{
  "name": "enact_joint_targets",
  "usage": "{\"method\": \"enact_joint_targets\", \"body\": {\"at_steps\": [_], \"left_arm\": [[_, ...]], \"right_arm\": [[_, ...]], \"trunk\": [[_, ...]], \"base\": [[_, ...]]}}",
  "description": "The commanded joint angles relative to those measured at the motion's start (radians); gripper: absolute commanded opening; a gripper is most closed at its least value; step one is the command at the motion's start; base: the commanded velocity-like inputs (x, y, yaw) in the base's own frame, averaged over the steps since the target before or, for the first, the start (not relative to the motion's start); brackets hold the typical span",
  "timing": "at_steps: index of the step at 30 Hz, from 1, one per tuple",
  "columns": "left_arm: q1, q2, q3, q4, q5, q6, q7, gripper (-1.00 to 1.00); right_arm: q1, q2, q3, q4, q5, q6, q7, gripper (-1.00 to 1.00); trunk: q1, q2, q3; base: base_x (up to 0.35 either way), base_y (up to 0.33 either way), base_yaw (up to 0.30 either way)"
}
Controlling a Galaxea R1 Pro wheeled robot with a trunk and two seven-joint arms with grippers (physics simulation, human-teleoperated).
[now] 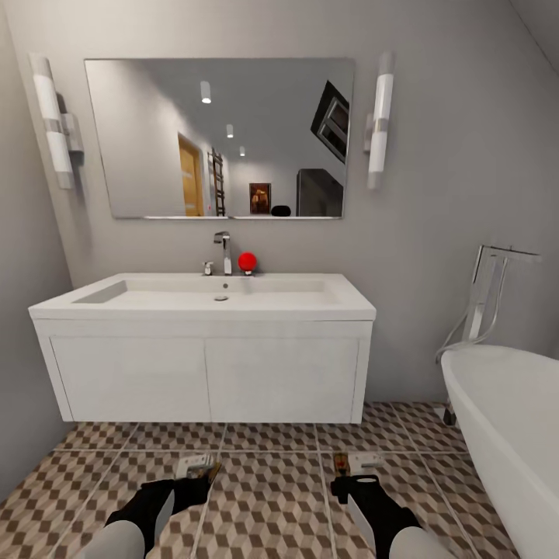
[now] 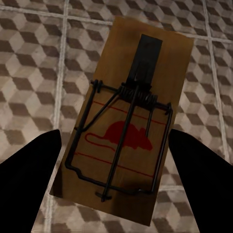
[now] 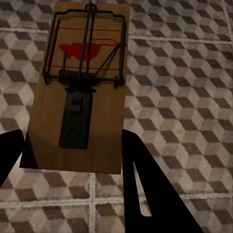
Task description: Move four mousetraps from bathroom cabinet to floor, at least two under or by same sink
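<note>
left pincer (image 1: pixel 203 475) clamped on tan wooden mousetrap with dark wire (image 2: pixel 128 126), held low over cube-patterned tile floor (image 1: pixel 268 497), near left | right pincer (image 1: pixel 351 475) clamped on second tan wooden mousetrap (image 3: pixel 80 87), near right | wide white rectangular sink with chrome faucet (image 1: pixel 203 304) far centre, wall-mounted, floor beneath it.
</note>
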Motion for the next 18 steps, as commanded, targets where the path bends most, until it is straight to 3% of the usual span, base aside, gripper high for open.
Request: {"method": "enact_joint_targets", "body": {"at_steps": [1,18], "left_arm": [[-0.001,-0.001,0.008,-0.004,-0.007,0.011,-0.008,-1.0],[-0.001,-0.004,0.008,-0.007,-0.008,0.032,-0.008,-1.0]], "right_arm": [[0.0,0.001,-0.005,-0.002,0.008,0.006,0.0,-1.0],[0.0,-0.001,-0.004,0.003,0.008,-0.005,-0.008,-1.0]], "trunk": [[0.004,-0.008,-0.004],[0.069,-0.127,-0.058]], "base": [[0.0,0.0,0.0],[0.0,0.0,0.0]]}}
